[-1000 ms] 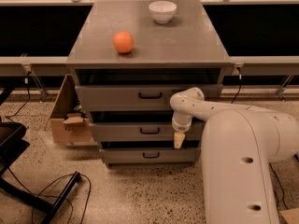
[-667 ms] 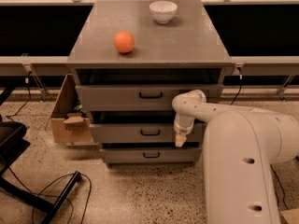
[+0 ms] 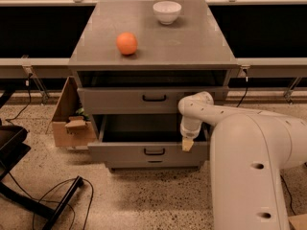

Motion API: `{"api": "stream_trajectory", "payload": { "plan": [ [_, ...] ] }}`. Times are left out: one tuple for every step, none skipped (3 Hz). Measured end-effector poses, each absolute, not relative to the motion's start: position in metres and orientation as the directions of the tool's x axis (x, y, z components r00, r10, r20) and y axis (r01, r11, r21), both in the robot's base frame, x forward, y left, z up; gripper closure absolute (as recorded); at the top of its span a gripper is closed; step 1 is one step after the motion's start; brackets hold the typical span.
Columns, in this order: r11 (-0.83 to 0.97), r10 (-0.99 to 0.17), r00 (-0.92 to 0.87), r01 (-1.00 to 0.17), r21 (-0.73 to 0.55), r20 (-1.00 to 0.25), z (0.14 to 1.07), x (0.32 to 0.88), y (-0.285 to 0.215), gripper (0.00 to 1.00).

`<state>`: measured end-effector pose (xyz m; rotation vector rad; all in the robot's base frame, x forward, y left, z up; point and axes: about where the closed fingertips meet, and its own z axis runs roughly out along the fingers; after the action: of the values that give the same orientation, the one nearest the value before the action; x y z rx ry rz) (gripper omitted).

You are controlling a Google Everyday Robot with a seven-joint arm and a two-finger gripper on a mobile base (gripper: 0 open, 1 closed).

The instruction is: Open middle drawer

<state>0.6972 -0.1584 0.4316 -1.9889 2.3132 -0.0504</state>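
The middle drawer [image 3: 124, 153] of the grey cabinet stands pulled out, its dark grey tray open behind the front. Its small black bar handle [image 3: 154, 151] sits at the centre of the front. My gripper [image 3: 187, 144] points down at the top edge of the drawer front, right of the handle, at the end of my white arm [image 3: 249, 143]. The upper drawer [image 3: 120, 101] sticks out a little above it. Only a strip of the lowest drawer [image 3: 153, 164] shows underneath.
An orange [image 3: 127, 43] and a white bowl [image 3: 167, 11] sit on the cabinet top [image 3: 192, 42]. A cardboard box [image 3: 67, 121] stands on the floor left of the cabinet. A black stand with cables [image 3: 53, 200] lies at the lower left.
The middle drawer has slid out further from the cabinet, showing more of its tray. My gripper has hardly moved.
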Motion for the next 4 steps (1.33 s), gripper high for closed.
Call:
{"api": "stream_trajectory", "payload": {
  "plan": [
    [0.151,-0.988,-0.148,-0.985,-0.084,-0.047,0.4316,0.6972,-0.1584,0.45],
    [0.151,-0.988,-0.148,-0.985,-0.084,-0.047,0.4316,0.6972,-0.1584,0.21],
    [0.151,-0.988,-0.148,-0.985,-0.084,-0.047,0.4315,0.6971,-0.1584,0.0],
    [0.151,-0.988,-0.148,-0.985,-0.084,-0.047,0.4315,0.6971,-0.1585,0.0]
  ]
}}
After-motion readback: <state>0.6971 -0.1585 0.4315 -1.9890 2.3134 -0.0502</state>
